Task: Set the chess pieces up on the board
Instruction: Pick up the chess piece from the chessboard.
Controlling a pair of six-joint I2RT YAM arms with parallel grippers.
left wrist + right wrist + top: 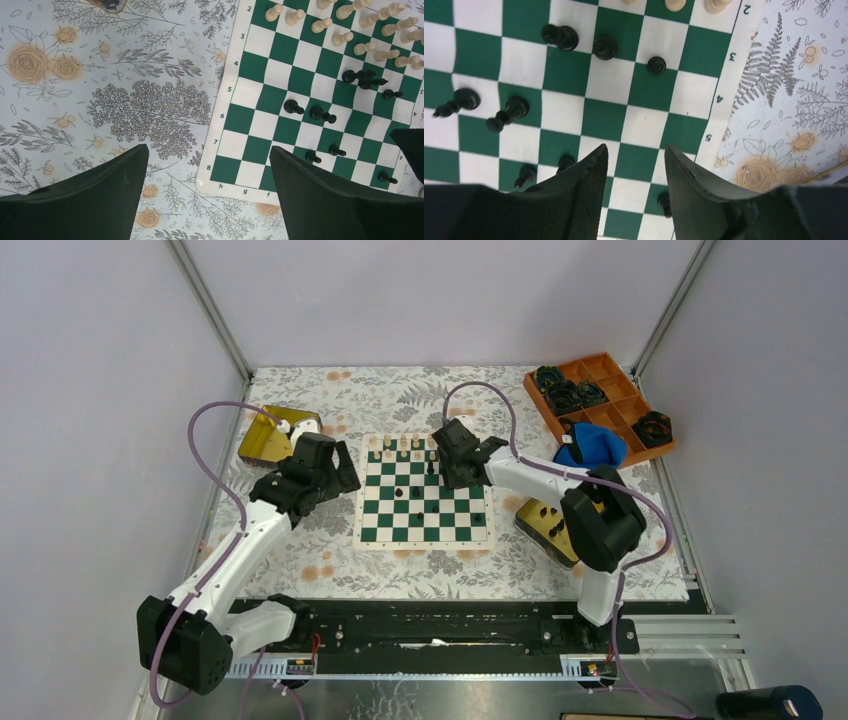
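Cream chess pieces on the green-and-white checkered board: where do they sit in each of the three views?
Top external: cream chess pieces lined along the board's far edge, near picture centre.
Left wrist: the same pieces in slanted rows, top right corner.
Right wrist: only a few of their bases, cut off at the top edge.
Shared landmark: the green-and-white checkered board, with black chess pieces scattered mid-board.
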